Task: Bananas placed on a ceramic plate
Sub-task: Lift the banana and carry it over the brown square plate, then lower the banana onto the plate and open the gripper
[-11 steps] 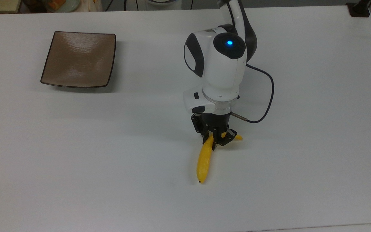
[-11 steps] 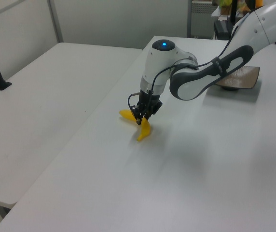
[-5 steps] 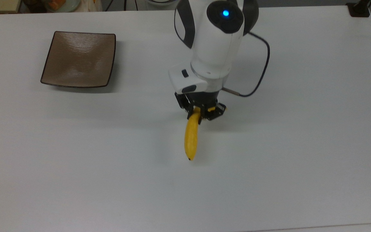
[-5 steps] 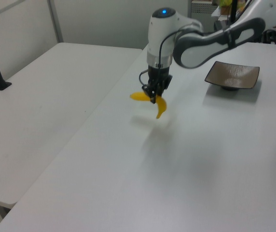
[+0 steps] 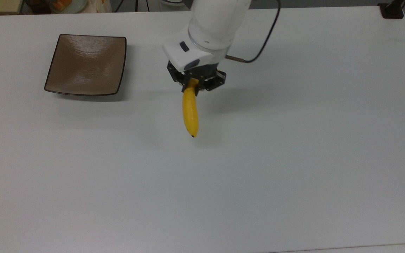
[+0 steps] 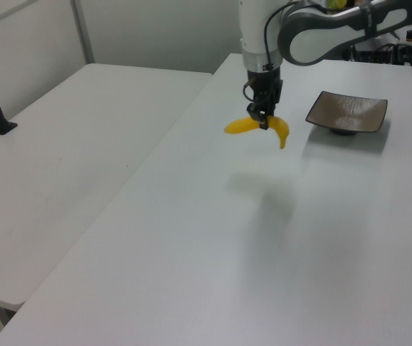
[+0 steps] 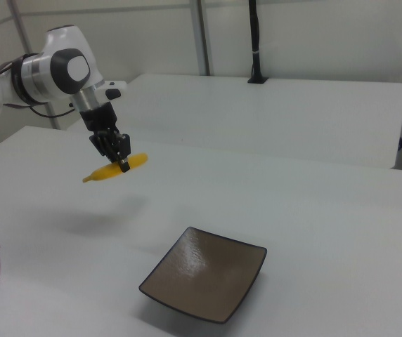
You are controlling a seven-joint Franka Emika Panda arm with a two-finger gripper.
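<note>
Spanning the scene, the white worktop no longer bears the fruit; short of the square glossy brown ceramic plate, the gripper carries the bright yellow banana aloft, clenched near its middle, closing toward placement.

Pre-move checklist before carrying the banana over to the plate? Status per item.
1. Claw shut on banana: ok.
2. Banana lifted off the table, its shadow below it in the left view: ok.
3. Grip centred on banana: ok, held near the middle in the right view.
4. Ceramic plate bare: ok.
5. Table between banana and plate free of obstacles: ok.
6. Grip firm enough for transit: cannot tell.
</note>
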